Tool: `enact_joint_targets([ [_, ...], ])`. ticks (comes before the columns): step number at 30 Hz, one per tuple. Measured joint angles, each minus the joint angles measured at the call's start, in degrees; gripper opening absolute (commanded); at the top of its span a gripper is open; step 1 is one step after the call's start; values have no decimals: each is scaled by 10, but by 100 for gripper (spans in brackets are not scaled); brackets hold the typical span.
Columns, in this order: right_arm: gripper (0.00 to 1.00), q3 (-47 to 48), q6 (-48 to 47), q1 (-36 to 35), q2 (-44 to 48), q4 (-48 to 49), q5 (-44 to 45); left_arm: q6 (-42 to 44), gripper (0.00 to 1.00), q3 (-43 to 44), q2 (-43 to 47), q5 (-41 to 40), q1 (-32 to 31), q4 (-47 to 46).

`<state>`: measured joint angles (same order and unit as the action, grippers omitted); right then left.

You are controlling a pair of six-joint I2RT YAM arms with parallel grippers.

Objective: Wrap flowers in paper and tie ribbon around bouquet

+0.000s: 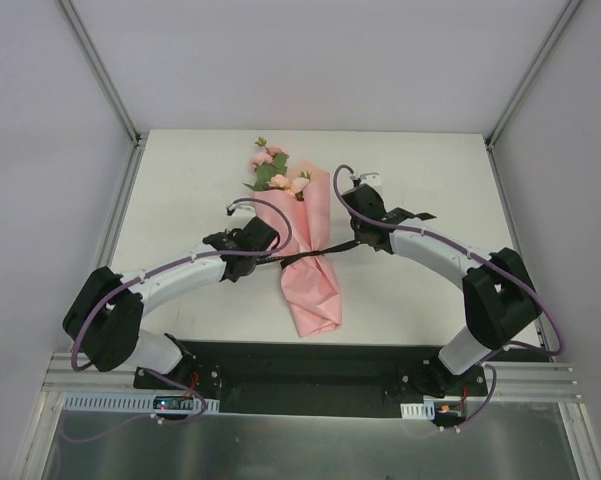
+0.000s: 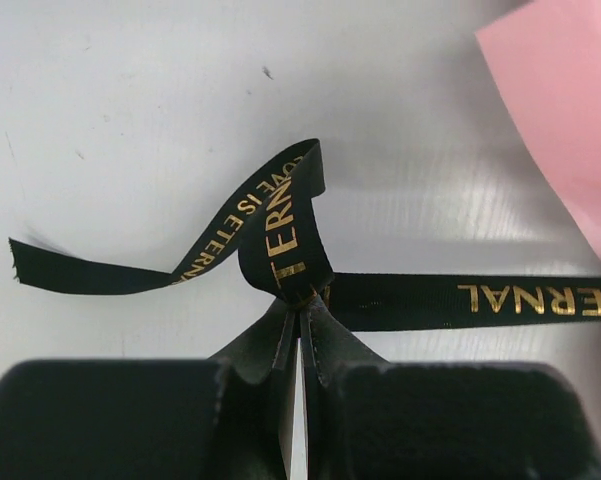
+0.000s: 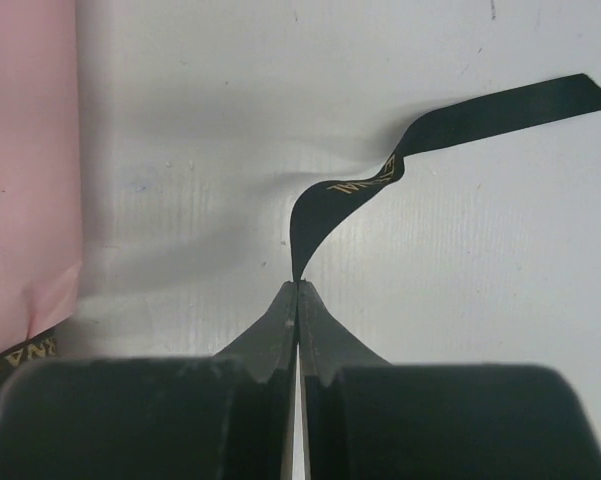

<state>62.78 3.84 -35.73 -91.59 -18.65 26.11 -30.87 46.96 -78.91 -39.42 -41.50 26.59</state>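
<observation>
Ribbon [image 2: 430, 300] across the bouquet [image 1: 315, 290] is pinched by the left fingers [image 2: 283, 340] and right fingers [image 3: 280, 325], both arms bent inward.

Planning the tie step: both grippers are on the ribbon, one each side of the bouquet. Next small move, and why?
Probably pull the two ends gently apart. The left gripper and right gripper are each shut on the ribbon, which crosses the bouquet at its waist with curled slack near both grips, so tension should cinch it.
</observation>
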Motion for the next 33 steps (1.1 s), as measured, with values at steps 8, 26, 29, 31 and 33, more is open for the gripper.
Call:
enact_joint_targets([
  [8, 1, 49, 51, -23, -46, -63, 129, -37, 0, 167, -129, 70, 124, 144],
  [26, 0, 76, 38, -24, -69, -94, 131, -49, 0, 250, -205, 221, 240, 282],
  [29, 0, 88, 15, -25, -81, -95, 143, -42, 0, 252, -211, 227, 252, 284],
  [31, 0, 92, 5, -26, -90, -98, 158, -41, 0, 257, -216, 219, 264, 289],
  [33, 0, 96, 1, -27, -103, -108, 183, -43, 0, 274, -224, 180, 275, 308],
])
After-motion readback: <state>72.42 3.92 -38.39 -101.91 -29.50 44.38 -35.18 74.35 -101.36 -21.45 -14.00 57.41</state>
